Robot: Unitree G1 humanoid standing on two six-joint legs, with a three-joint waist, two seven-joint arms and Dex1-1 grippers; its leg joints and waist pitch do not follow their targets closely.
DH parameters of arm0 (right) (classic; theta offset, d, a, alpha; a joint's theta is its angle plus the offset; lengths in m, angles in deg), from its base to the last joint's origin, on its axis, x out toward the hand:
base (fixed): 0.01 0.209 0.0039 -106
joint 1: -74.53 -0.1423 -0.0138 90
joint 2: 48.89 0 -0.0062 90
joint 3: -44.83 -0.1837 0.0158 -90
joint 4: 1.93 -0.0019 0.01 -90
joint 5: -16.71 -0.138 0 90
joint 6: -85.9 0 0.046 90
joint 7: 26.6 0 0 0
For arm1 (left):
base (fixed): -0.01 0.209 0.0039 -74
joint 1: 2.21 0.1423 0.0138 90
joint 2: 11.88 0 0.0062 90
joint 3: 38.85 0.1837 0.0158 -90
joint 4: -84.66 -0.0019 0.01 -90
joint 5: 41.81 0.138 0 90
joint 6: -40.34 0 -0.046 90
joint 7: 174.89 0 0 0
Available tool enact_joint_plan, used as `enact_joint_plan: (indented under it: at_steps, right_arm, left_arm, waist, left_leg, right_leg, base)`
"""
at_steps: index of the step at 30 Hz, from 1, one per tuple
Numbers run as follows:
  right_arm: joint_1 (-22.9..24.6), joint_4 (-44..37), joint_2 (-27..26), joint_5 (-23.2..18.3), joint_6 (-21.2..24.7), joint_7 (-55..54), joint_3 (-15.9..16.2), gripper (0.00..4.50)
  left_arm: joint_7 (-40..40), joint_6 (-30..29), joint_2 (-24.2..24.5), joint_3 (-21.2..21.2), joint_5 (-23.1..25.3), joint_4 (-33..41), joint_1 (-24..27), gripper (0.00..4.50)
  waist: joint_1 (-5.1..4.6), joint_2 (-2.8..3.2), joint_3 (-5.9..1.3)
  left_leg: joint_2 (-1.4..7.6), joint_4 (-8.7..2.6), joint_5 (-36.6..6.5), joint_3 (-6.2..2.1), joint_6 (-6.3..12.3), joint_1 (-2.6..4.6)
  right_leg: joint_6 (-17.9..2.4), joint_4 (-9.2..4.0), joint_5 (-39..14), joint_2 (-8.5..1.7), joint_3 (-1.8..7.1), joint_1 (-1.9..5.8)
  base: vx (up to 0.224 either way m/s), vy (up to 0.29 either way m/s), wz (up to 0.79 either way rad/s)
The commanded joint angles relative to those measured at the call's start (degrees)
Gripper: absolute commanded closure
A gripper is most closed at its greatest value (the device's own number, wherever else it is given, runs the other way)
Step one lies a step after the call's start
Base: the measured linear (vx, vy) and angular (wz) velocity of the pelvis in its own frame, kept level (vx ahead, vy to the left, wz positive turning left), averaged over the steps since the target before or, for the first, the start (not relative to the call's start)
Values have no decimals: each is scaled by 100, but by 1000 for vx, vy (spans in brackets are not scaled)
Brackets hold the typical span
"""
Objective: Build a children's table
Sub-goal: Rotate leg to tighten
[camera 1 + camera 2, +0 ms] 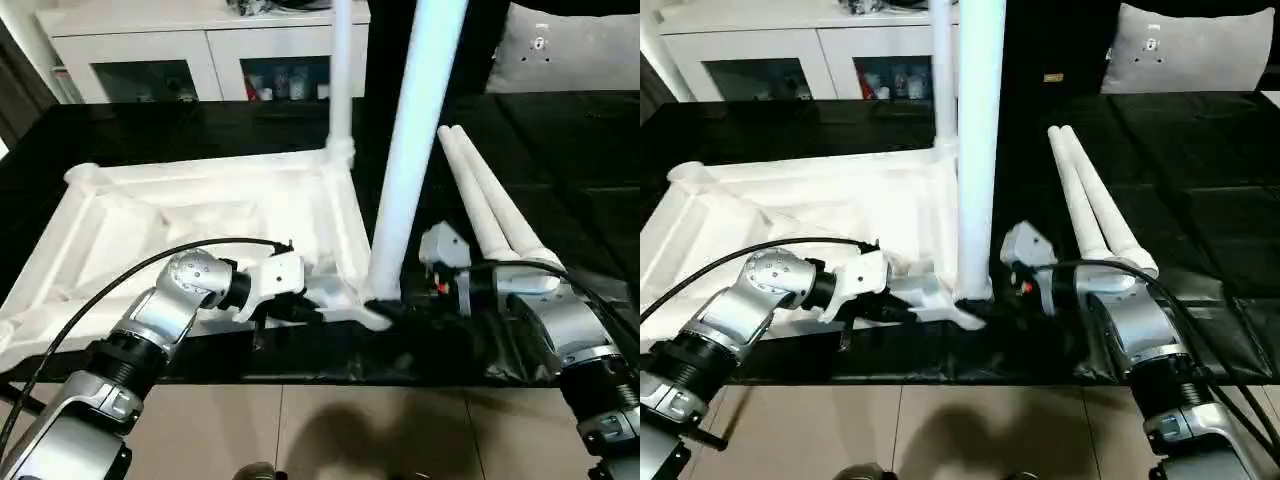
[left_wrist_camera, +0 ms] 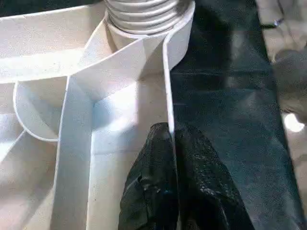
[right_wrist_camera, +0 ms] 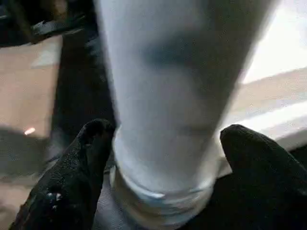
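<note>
Black-draped bench [image 1: 560, 160]: left pincer [image 2: 171, 143] clenched on tabletop [image 1: 200, 215] rim — right pincer [image 3: 163, 158] straddles the leg [image 1: 405, 180], grip unclear; next, likely twist it home.

Left gripper [image 1: 318, 311]: two black fingers [image 2: 158, 191] with a glossy, crinkled surface; behind them a white angular housing, then a round silver joint; a black cable arcs back from the housing; forearm silver with black ribbed rings. Right gripper [image 3: 165, 163]: matching black fingers; white housing behind, a small red mark beside it; silver forearm, black cables alongside.
</note>
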Motion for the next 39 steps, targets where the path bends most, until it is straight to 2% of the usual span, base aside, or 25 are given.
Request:
enact_joint_plan:
  at_steps: [1, 4, 7, 8, 13, 16, 18, 19, 20, 21, 22, 23, 24, 25, 26, 27, 28, 29, 31, 32, 34, 36, 38, 39]
  right_arm:
    - [-71, 78, -7, 37, -78, 184, 93, 86]
    - [-95, 191, -61, 38, -120, 210, 86, 119]
    - [-79, 197, -73, -15, -144, 275, 99, 129]
    - [-56, 188, -72, -34, -138, 299, 101, 157]
    - [57, 162, -120, -168, -59, 425, 57, 169]
    - [172, 65, -185, -284, 68, 434, 20, 174]
    - [317, -89, -321, -325, 346, 202, 18, 174]
    - [392, -124, -526, -210, 636, -265, 25, 175]
    - [377, -16, -752, -70, 737, -750, -6, 175]
    - [377, -16, -752, -70, 737, -750, -6, 175]
    - [356, 111, -1002, 43, 780, -1240, -57, 175]
    - [327, 223, -1176, 82, 771, -1558, -120, 175]
    - [256, 407, -1401, 99, 804, -1957, -226, 175]
    - [241, 442, -1445, 102, 812, -2033, -247, 175]
    - [222, 487, -1501, 101, 832, -2136, -275, 175]
    - [167, 604, -1634, 88, 850, -2374, -350, 175]
    - [84, 785, -1832, 97, 844, -2755, -455, 175]
    - [12, 940, -2012, 142, 843, -3140, -550, 175]
    - [-71, 1116, -2229, 250, 798, -3680, -674, 175]
    - [-103, 1214, -2390, 292, 702, -4001, -839, 119]
    - [-111, 1244, -2424, 318, 658, -4081, -871, 105]
    - [-65, 1223, -2374, 376, 519, -4048, -848, 95]
    - [28, 1127, -2231, 376, 255, -3900, -900, 69]
    - [33, 1121, -2220, 377, 238, -3889, -904, 69]
  left_arm:
    - [-293, 124, 45, 236, 101, 111, 28, 450]
    - [-329, 169, 56, 238, 128, 106, 34, 450]
    - [-367, 222, 84, 229, 124, 79, 53, 450]
    - [-376, 215, 88, 229, 114, 81, 66, 450]
    - [-421, 41, 48, 157, -68, 159, 185, 450]
    - [-391, -243, -9, 74, -231, 342, 293, 450]
    - [-155, -627, -105, -9, -311, 585, 407, 450]
    - [149, -998, -246, -104, -365, 788, 497, 450]
    - [402, -1254, -382, -166, -379, 934, 549, 450]
    - [402, -1254, -382, -166, -379, 934, 549, 450]
    - [684, -1501, -527, -216, -368, 1084, 597, 450]
    - [864, -1702, -633, -244, -373, 1197, 636, 450]
    - [1137, -1960, -805, -278, -355, 1330, 671, 450]
    - [1189, -2010, -838, -285, -351, 1356, 678, 450]
    - [1266, -2099, -883, -295, -347, 1408, 691, 450]
    - [1428, -2185, -1040, -309, -360, 1460, 706, 450]
    - [1706, -2288, -1292, -332, -347, 1511, 719, 450]
    - [1999, -2394, -1540, -353, -302, 1555, 727, 450]
    - [2408, -2526, -1861, -382, -216, 1587, 724, 450]
    - [2887, -2578, -2126, -393, -48, 1519, 657, 450]
    - [3019, -2585, -2185, -379, 13, 1506, 637, 450]
    - [3109, -2510, -2124, -283, 189, 1455, 600, 450]
    - [3118, -2402, -1928, -301, 339, 1330, 556, 450]
    - [3116, -2395, -1915, -305, 345, 1321, 553, 450]
  waist:
    - [-3, -125, -469]
    - [12, -135, -456]
    - [9, -138, -455]
    - [11, -137, -460]
    - [13, -125, -486]
    - [12, -122, -482]
    - [-2, -125, -468]
    - [-13, -107, -455]
    - [-24, -108, -436]
    - [-24, -108, -436]
    - [-86, -109, -394]
    - [-145, -125, -367]
    - [-171, -108, -364]
    - [-257, -122, -357]
    - [-299, -138, -375]
    - [-299, -138, -375]
    - [-354, -128, -361]
    - [-393, -156, -358]
    - [-416, -161, -354]
    - [-439, -162, -350]
    - [-430, -168, -364]
    - [-417, -153, -393]
    - [-402, -119, -419]
    - [-402, -119, -419]
  left_leg:
    - [216, -367, -447, 1, 653, -22]
    - [219, -386, -576, 2, 516, -8]
    - [214, -392, -643, 0, 470, -8]
    - [214, -390, -633, 2, 470, -1]
    - [214, -365, -436, 5, 556, -18]
    - [217, -365, -444, 9, 592, -18]
    - [236, -382, -480, 10, 570, -12]
    - [234, -391, -508, 8, 524, -17]
    - [216, -407, -662, 10, 467, -12]
    - [216, -407, -662, 10, 467, -12]
    - [192, -446, -1008, 13, 250, 4]
    - [170, -475, -1260, -7, 129, 17]
    - [177, -490, -1395, -19, 74, 34]
    - [167, -500, -1575, -36, 10, 36]
    - [141, -488, -1617, -35, 18, 80]
    - [141, -488, -1617, -35, 18, 80]
    - [136, -478, -1590, -33, 71, 50]
    - [121, -464, -1630, -18, 81, 78]
    - [108, -460, -1635, -18, 85, 88]
    - [88, -446, -1650, -15, 113, 89]
    - [81, -441, -1634, -16, 175, 86]
    - [105, -467, -1545, -27, 253, 63]
    - [134, -487, -1391, -16, 326, 48]
    - [134, -487, -1391, -16, 326, 48]
  right_leg:
    - [-1244, -326, -963, -305, 354, 380]
    - [-1161, -354, -1259, -306, 369, 369]
    - [-1103, -358, -1347, -299, 375, 373]
    - [-1102, -356, -1332, -294, 375, 368]
    - [-1221, -307, -942, -292, 377, 374]
    - [-1278, -305, -914, -285, 374, 373]
    - [-1269, -307, -973, -286, 386, 375]
    - [-1245, -309, -1049, -277, 387, 374]
    - [-1174, -363, -1347, -280, 374, 365]
    - [-1174, -363, -1347, -280, 374, 365]
    - [-949, -438, -2022, -286, 367, 360]
    - [-767, -503, -2515, -290, 343, 374]
    - [-703, -513, -2686, -299, 336, 373]
    - [-597, -555, -2889, -293, 317, 373]
    - [-526, -596, -2968, -284, 313, 351]
    - [-526, -596, -2968, -284, 313, 351]
    - [-549, -606, -2946, -280, 312, 342]
    - [-514, -650, -3063, -266, 298, 309]
    - [-484, -660, -3146, -257, 287, 298]
    - [-353, -704, -3334, -251, 267, 285]
    - [-296, -715, -3333, -252, 264, 281]
    - [-331, -689, -3084, -249, 277, 300]
    - [-493, -644, -2590, -244, 308, 313]
    - [-493, -644, -2590, -244, 308, 313]
  base:
    - [0, 0, 0]
    - [0, 0, 0]
    - [0, 0, 0]
    - [0, 0, 0]
    - [0, 0, 0]
    - [0, 0, 0]
    - [0, 0, 0]
    - [0, 0, 0]
    - [0, 0, 0]
    - [0, 0, 0]
    - [0, 0, 0]
    - [0, 0, 0]
    - [0, 0, 0]
    - [0, 0, 0]
    - [0, 0, 0]
    - [0, 0, 0]
    - [0, 0, 0]
    - [0, 0, 0]
    - [0, 0, 0]
    - [0, 0, 0]
    - [0, 0, 0]
    - [0, 0, 0]
    - [0, 0, 0]
    - [0, 0, 0]
